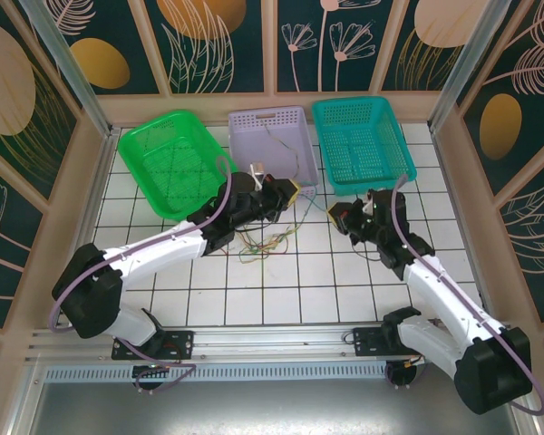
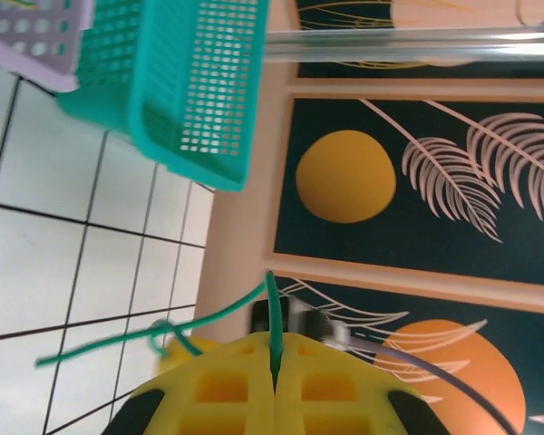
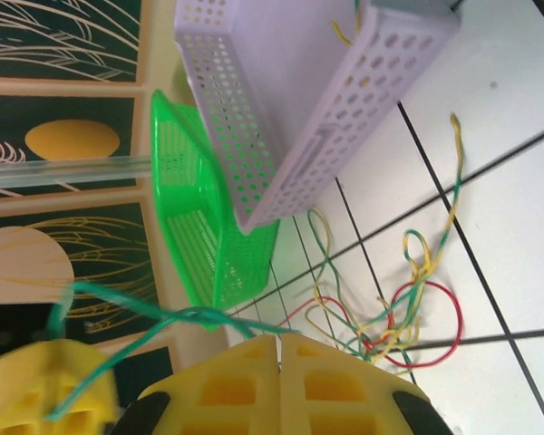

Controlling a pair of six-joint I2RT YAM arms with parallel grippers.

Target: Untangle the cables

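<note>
Both shut fast, no gap showing. Left gripper (image 2: pixel 275 349) nipped on the green cable (image 2: pixel 271 317) right at its closing seam; right gripper (image 3: pixel 278 349) clamped likewise, on the same strand to judge by the run between the two. Held clear of the table (image 1: pixel 281 299), near each other, just in front of the lilac basket (image 1: pixel 267 115) at the far edge, cable slack between. Below, toward the table's middle, a tangle (image 1: pixel 263 243) of red, yellow and green strands lying loose, seemingly joined to the held one. Inside the lilac basket, a yellow strand (image 3: pixel 343 34), probably sorted already. Early going by this reckoning: one cable perhaps freed, one in hand but not drawn out, the knot itself left to pick apart.
</note>
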